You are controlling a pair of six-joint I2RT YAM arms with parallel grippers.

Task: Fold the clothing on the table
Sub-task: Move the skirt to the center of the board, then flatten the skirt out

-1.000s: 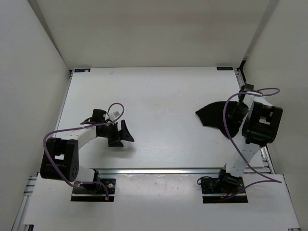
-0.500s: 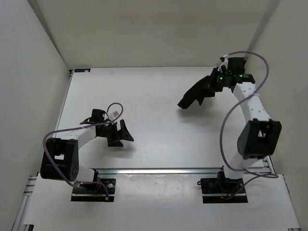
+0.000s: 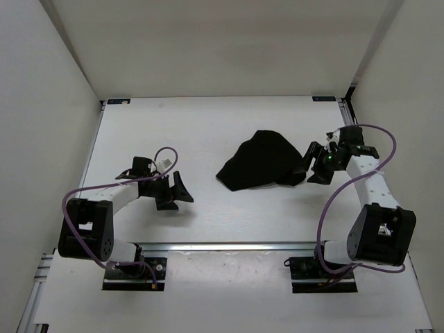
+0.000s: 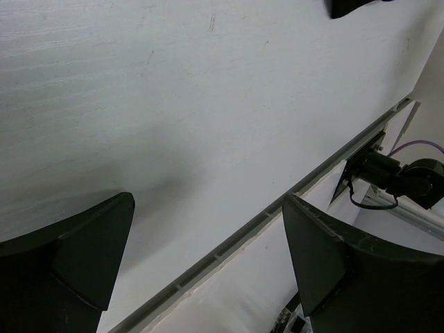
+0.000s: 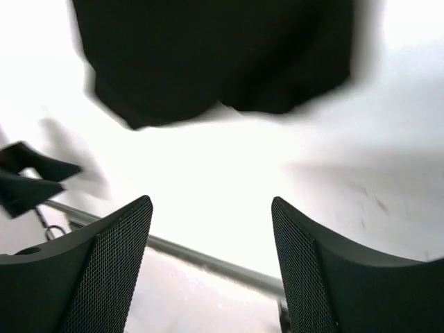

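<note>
Lab test cell, white walls [image 3: 41,104], railed table [image 3: 208,132]

- I can read no text, number or brand in any of my three views.
- A small dark tag [image 3: 116,101] sits at the far left corner of the desk [image 3: 208,125], and a second tag [image 3: 323,98] at the far right. Any print on them is too small for me to make out.

You are viewing white walls [image 3: 222,48] standing on three sides, with two black tags [image 3: 118,101] sitting at the back corners.
</note>
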